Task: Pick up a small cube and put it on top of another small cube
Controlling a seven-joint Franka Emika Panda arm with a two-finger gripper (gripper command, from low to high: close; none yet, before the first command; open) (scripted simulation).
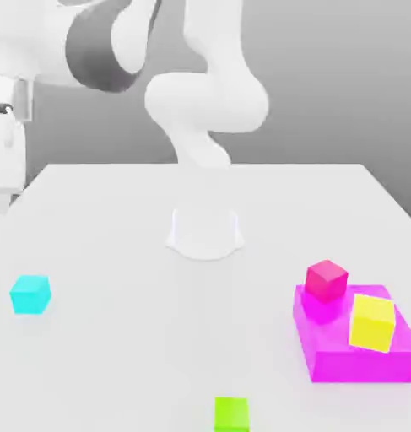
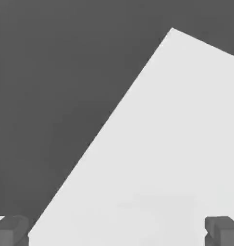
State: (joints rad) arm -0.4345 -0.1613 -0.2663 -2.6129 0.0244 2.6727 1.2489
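In the exterior view I have the lime-green cube [image 1: 231, 413] cut off by the lower edge, so I can't see its base. The arm [image 1: 207, 101] runs out past the top edge. The magenta block [image 1: 360, 366] is partly hidden from me behind the yellow cube [image 1: 372, 323] that sits on it.

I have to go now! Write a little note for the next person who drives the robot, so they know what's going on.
Tool: open, holding nothing, near the table's edge.
Cyan cube: on the table, toward the exterior view's left.
Lime-green cube: on the table, at the front.
Red cube and yellow cube: with the magenta block.
Done: no stacking on the cyan cube.
Left: probably grab the cyan cube, then set it on another small cube.
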